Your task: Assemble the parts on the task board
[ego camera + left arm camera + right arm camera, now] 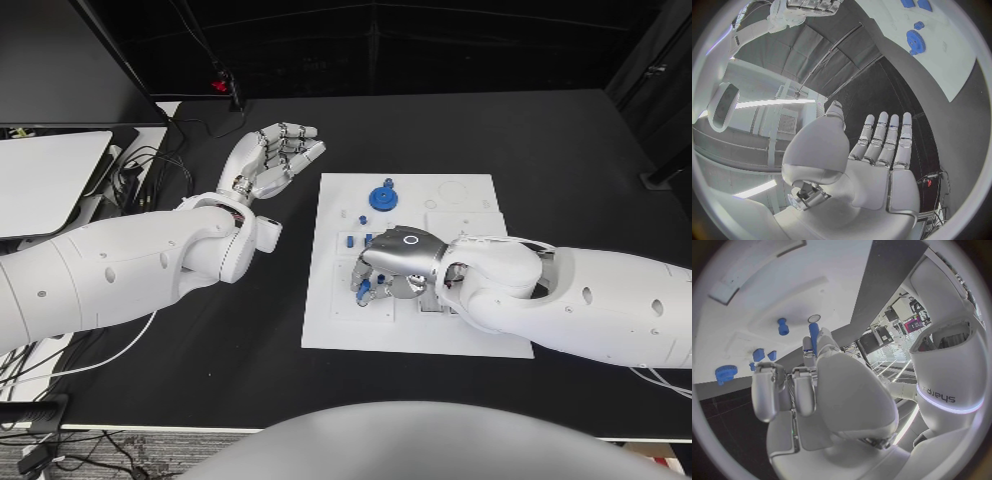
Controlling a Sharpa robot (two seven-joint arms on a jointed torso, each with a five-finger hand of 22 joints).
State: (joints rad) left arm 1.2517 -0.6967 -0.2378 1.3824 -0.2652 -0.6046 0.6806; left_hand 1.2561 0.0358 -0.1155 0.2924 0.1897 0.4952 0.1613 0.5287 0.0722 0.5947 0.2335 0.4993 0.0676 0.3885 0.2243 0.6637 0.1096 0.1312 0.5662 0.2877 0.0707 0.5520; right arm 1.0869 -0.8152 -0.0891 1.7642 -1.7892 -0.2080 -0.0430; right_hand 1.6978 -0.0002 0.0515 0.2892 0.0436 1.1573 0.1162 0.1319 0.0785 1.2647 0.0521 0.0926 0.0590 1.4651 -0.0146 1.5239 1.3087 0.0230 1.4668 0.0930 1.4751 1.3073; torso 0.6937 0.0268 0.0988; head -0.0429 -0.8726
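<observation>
Right hand [401,262] sits low-centre in the head view, palm down on the task board [335,330], fingers curled downward. Its wrist view shows a slim blue peg [813,336] pinched upright between thumb and fingers [762,390], its tip near a round socket in the board.

Left of frame — left hand [270,158] hovers over the black table [562,150], off the board's upper-left corner, palm facing sideways, fingers straight and pressed side by side, holding nothing.

Centre, upper board: a blue gear [382,197] stands beyond the right hand's fingers. Smaller blue parts [351,240] lie just beside the fingertips — shapes too small to tell.
</observation>
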